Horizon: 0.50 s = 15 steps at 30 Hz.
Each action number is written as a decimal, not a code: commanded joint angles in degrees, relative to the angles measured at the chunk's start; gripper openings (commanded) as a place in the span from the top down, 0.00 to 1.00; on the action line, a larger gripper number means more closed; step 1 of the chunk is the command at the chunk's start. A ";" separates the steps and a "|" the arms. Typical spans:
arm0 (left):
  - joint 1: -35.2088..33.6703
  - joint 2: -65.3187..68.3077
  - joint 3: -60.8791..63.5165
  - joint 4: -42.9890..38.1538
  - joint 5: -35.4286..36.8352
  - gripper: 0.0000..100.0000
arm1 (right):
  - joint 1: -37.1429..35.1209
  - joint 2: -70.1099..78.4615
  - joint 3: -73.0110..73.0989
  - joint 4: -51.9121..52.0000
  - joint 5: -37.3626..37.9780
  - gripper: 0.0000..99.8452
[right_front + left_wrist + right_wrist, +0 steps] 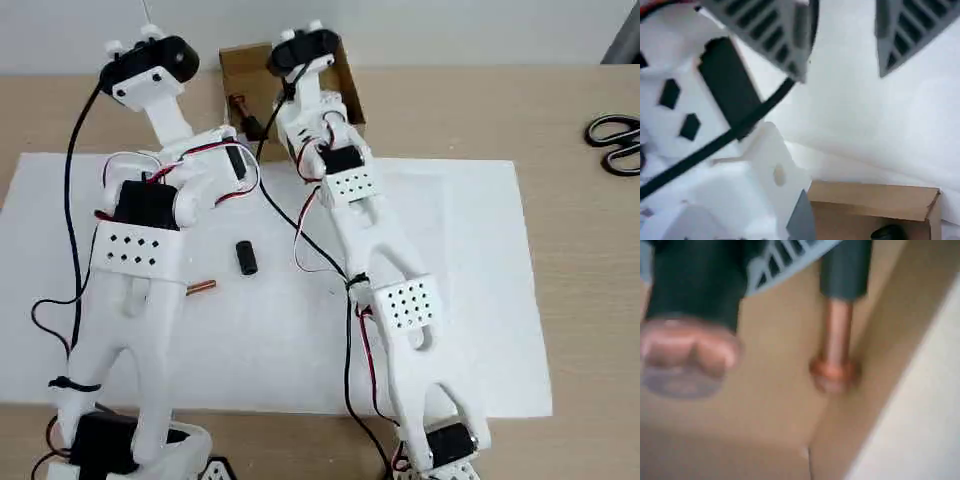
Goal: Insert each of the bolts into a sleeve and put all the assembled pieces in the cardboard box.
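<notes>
My right gripper [257, 123] is down inside the cardboard box [240, 62] at the back of the table. In the right wrist view it looks shut on a black sleeve with a copper bolt [687, 315], whose head points at the box floor. A second assembled piece [840, 325] lies beside it against the box wall [890, 340]. My left gripper [840, 70] hangs open over the white paper [880, 130], just in front of the box [875, 200], holding nothing. A loose black sleeve [246, 257] and a copper bolt [200, 288] lie on the paper between the arms.
The white paper sheet [470, 230] covers most of the tan table. Scissors [615, 140] lie at the far right edge. The right arm [375, 235] and its cables cross the middle, close to my left gripper [237, 163].
</notes>
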 commanded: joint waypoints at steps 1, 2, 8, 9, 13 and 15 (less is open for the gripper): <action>0.00 -4.57 -2.59 0.26 -0.53 0.93 | 0.13 -1.19 -4.04 -1.63 0.70 0.97; 0.00 -5.36 -2.51 0.26 -0.53 0.93 | 0.13 -1.10 -3.96 -1.45 0.70 0.94; 0.35 -6.86 -2.33 1.49 -0.53 0.93 | 0.04 -1.63 -4.84 2.77 1.14 0.72; 0.26 -6.86 -2.33 1.67 -0.53 0.93 | 0.04 -1.63 -6.07 4.00 1.85 0.72; 0.26 -6.95 -2.33 2.29 -0.35 0.93 | 0.40 -1.27 -13.10 9.10 2.73 0.72; 0.26 -7.21 -2.33 2.29 -0.35 0.93 | 0.66 -1.54 -16.44 11.91 2.73 0.72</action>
